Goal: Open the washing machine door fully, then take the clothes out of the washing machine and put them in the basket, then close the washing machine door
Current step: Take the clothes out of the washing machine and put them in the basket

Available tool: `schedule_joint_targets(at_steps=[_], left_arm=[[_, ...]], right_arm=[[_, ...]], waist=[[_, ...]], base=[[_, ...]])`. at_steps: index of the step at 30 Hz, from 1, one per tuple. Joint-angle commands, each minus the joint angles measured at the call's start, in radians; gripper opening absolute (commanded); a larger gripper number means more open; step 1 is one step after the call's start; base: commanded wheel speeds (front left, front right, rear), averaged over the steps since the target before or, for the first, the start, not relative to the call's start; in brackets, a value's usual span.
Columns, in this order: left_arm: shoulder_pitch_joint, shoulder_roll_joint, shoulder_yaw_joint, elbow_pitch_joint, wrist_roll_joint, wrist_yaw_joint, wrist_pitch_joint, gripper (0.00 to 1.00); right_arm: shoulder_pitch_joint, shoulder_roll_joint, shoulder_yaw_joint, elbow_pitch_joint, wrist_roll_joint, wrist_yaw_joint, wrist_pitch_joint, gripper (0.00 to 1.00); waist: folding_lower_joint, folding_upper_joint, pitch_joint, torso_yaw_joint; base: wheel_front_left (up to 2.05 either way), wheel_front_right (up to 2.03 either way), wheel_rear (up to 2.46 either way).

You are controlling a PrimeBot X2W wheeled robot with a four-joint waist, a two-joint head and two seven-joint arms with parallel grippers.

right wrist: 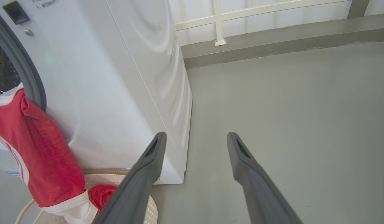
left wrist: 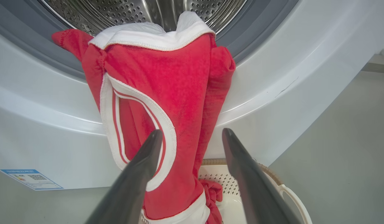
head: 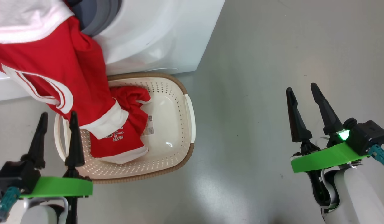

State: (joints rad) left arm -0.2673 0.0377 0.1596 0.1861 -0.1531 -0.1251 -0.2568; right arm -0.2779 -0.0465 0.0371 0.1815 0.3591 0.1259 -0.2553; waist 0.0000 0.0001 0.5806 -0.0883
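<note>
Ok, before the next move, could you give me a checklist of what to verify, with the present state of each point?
1. Left gripper open and empty: ok.
2. Right gripper open and empty, over bare floor: ok.
3. Basket in front of the washer, under the opening: ok.
4. Jersey lies in the basket: ok.
5. All clothes out of the washer: not ok. The hanging garment drapes over the opening's edge, its lower end in the basket.
6. Door fully open: cannot tell.
</note>
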Motion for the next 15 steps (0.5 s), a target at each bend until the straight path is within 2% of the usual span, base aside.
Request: schedule_joint_targets(at_steps=[1, 15], left_arm=[[0.028, 0.013, 0.023, -0.034, -0.007, -0.005, -0.005, 1.0], [0.001, 0.013, 0.031, -0.053, -0.022, 0.004, -0.005, 1.0]], right_arm=[[0.031, -0.004, 0.017, -0.022, -0.007, 0.005, -0.006, 1.0], [0.032, -0.004, 0.018, -0.026, -0.007, 0.005, -0.006, 1.0]], waist=[[0.0, -0.0001, -0.003, 0.001], [0.0, -0.0001, 0.002, -0.001]], base=[[0.0, 0.0, 0.0], [0.0, 0.0, 0.0]])
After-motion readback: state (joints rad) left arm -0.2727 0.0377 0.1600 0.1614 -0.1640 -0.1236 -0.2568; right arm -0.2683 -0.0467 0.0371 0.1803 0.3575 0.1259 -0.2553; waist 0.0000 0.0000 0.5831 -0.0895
